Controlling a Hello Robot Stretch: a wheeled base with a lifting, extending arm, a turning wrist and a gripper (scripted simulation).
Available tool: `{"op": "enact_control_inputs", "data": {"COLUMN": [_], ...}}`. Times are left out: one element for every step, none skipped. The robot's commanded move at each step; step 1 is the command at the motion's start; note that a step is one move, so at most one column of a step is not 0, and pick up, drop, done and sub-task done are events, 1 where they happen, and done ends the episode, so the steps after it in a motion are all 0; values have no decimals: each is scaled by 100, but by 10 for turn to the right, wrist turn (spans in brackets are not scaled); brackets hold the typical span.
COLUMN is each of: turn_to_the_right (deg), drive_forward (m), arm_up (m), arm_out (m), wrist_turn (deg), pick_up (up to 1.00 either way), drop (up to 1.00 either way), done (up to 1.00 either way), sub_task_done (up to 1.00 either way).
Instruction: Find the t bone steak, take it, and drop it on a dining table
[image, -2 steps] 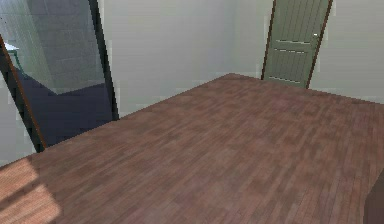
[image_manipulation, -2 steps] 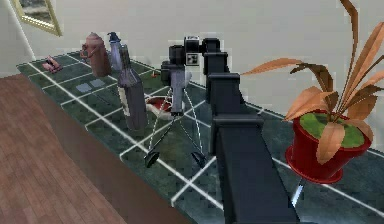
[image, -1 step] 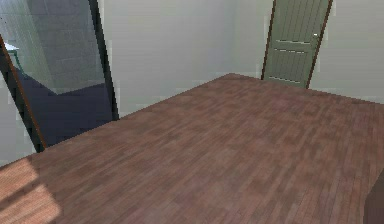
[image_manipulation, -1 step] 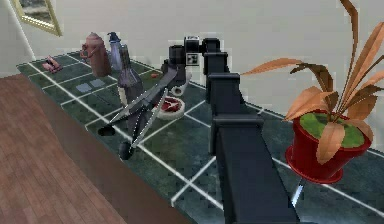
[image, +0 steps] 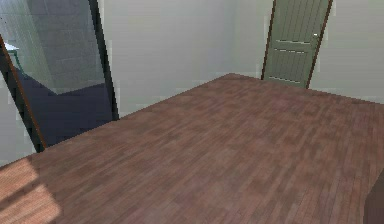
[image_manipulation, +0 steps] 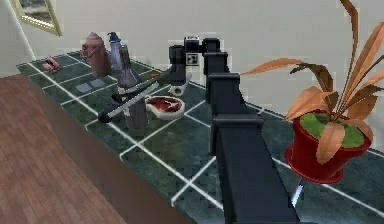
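My arm (image_manipulation: 235, 130) reaches out over a dark green tiled countertop (image_manipulation: 180, 165). At its far end the gripper (image_manipulation: 176, 82) hangs beside the two white marker squares. Just below and left of the fingers lies a flat red piece with a white edge (image_manipulation: 165, 105), like a cut of raw meat, resting on the counter. Whether the gripper touches it, or holds anything, I cannot tell.
The counter also carries a dark upright cylinder (image_manipulation: 136, 108), a long dark utensil (image_manipulation: 118, 112), a grey bottle (image_manipulation: 118, 52), a brown jug (image_manipulation: 94, 50) and a red-potted plant (image_manipulation: 326, 150). The forward view has wood floor (image: 220, 150), a dark doorway (image: 60, 90) and a closed door (image: 293, 42).
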Motion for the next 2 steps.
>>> {"op": "enact_control_inputs", "data": {"turn_to_the_right": [0,0], "drive_forward": [0,0], "arm_up": [0,0], "arm_out": [0,0], "wrist_turn": [450,240], "pick_up": [0,0], "drop": [0,0], "done": [0,0], "sub_task_done": [0,0]}}
